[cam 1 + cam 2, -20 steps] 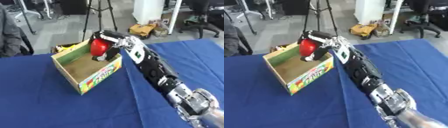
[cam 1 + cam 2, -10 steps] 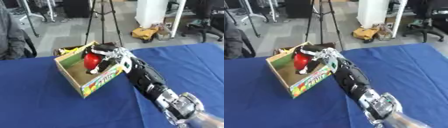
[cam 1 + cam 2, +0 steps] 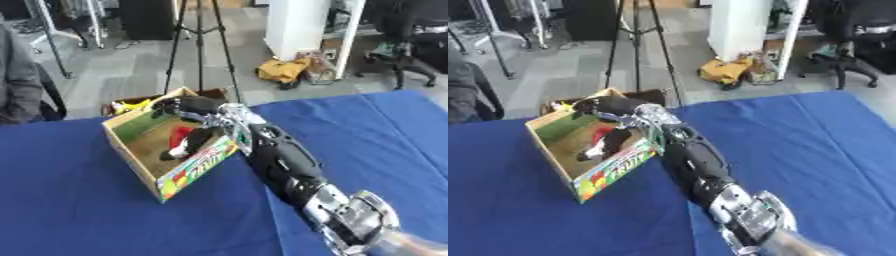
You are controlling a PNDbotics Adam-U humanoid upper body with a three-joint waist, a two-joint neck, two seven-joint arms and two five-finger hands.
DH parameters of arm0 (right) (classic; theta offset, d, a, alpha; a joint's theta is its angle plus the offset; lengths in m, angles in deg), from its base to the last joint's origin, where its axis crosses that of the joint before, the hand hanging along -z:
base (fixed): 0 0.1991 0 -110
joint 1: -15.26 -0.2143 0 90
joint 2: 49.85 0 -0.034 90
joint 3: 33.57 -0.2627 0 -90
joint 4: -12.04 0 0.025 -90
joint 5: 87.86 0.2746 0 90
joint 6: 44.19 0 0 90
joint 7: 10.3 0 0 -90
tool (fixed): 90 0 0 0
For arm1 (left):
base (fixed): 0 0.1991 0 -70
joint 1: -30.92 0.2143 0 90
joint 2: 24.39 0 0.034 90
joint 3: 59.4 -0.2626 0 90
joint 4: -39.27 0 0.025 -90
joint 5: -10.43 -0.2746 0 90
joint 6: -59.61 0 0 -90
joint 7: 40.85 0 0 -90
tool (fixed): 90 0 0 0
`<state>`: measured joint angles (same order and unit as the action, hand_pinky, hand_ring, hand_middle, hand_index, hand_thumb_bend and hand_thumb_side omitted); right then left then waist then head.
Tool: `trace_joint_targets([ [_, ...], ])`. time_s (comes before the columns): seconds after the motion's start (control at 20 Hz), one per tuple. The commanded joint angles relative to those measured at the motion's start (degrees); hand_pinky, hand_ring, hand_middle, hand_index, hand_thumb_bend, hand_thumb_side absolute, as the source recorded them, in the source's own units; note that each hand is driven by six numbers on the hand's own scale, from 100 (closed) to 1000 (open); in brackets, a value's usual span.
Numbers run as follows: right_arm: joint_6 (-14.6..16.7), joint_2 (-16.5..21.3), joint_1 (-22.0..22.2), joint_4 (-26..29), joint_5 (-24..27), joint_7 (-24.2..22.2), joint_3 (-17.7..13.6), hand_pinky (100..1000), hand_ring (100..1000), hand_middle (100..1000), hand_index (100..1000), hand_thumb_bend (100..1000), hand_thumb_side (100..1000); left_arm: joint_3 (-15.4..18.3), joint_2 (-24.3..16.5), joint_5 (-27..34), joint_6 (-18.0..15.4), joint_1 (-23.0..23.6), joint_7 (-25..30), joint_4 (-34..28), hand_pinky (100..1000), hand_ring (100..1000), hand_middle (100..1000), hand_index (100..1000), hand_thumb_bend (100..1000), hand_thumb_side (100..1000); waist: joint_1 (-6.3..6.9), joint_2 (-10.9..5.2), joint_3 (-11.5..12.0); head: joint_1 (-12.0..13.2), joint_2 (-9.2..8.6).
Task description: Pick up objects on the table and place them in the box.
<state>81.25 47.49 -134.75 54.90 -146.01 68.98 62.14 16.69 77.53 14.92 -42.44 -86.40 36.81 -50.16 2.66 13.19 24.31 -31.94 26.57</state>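
The right hand (image 3: 194, 127) reaches into the open cardboard box with the green lining (image 3: 131, 150) left of centre, fingers spread apart around the round red object (image 3: 181, 135). A second ago it held that object above the rim; now it lies inside, so this placement looks done. Its long axis cannot be told.

**An office or lab workspace**

A tabletop (image 3: 79, 200) draped in blue cloth stands on a grey floor (image 3: 114, 75). Behind it are a black tripod (image 3: 199, 45), a white pillar (image 3: 297, 27), a black office chair (image 3: 846, 35) and a yellow bag (image 3: 282, 70) lying on the floor.
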Motion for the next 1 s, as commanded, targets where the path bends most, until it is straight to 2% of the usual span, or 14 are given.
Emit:
trace_joint_targets([
  [0.05, 0.7, 0.7, -1.8, 2.0, -1.0, 2.2, 0.1, 983, 948, 930, 912, 621, 729, 0.4, -0.8, -0.1, -0.2, -1.0, -0.2, -1.2, 552, 558, 579, 754, 620, 974, -0.03, -0.85, -0.6, -0.3, -1.01],
  [0.1, 0.8, 0.9, -1.8, 2.7, -0.1, 3.2, 0.2, 935, 910, 912, 906, 602, 702, 0.6, -0.9, -0.2, -0.2, -0.8, -0.4, -1.2, 552, 559, 580, 754, 619, 974, -0.07, -0.93, -1.2, -0.3, -0.99],
  [0.15, 0.9, 1.1, -1.8, 3.5, 1.2, 4.1, 0.3, 928, 904, 909, 904, 597, 694, 0.8, -1.1, -0.4, -0.3, -0.7, -0.7, -1.1, 552, 559, 580, 754, 619, 974, -0.11, -1.05, -1.8, -0.1, -0.92],
  [0.2, 0.7, 1.5, -1.6, 4.5, 3.6, 5.0, 0.2, 885, 853, 881, 894, 520, 627, 1.1, -1.3, -0.5, -0.3, -0.5, -1.0, -1.1, 552, 560, 580, 753, 618, 974, -0.19, -1.26, -2.8, 0.3, -0.81],
  [0.35, -1.7, 3.0, -0.4, 8.8, 15.6, 6.7, 0.4, 832, 774, 826, 873, 239, 616, 2.2, -2.3, -1.2, -0.5, 0.1, -2.0, -1.1, 552, 562, 580, 752, 617, 974, -0.66, -1.9, -6.0, 1.5, -0.45],
  [0.5, -5.5, 6.0, 2.1, 16.2, 30.9, 6.3, 1.6, 804, 739, 798, 860, 168, 618, 3.4, -3.4, -2.0, -0.9, 0.5, -3.3, -1.2, 553, 564, 581, 751, 614, 974, -1.6, -2.39, -9.4, 2.8, -0.35],
  [0.65, -10.3, 10.1, 6.3, 25.6, 44.7, 4.5, 2.1, 793, 727, 783, 856, 150, 629, 4.4, -4.1, -3.0, -1.3, 0.8, -4.5, -1.3, 554, 566, 582, 750, 612, 975, -2.51, -2.89, -12.4, 4.1, -0.42],
  [0.85, -16.7, 14.6, 14.0, 36.1, 56.8, 2.9, -0.1, 771, 697, 755, 852, 118, 659, 5.1, -5.1, -4.1, -1.6, 1.1, -5.5, -1.4, 555, 569, 583, 749, 611, 976, -3.47, -3.57, -15.0, 5.4, -0.69],
  [1.0, -20.8, 15.4, 20.2, 41.3, 64.4, 1.9, -3.1, 732, 651, 735, 850, 100, 696, 5.8, -5.9, -4.6, -1.7, 1.7, -6.3, -1.6, 555, 572, 583, 745, 610, 976, -4.01, -4.0, -16.9, 6.8, -0.92],
])
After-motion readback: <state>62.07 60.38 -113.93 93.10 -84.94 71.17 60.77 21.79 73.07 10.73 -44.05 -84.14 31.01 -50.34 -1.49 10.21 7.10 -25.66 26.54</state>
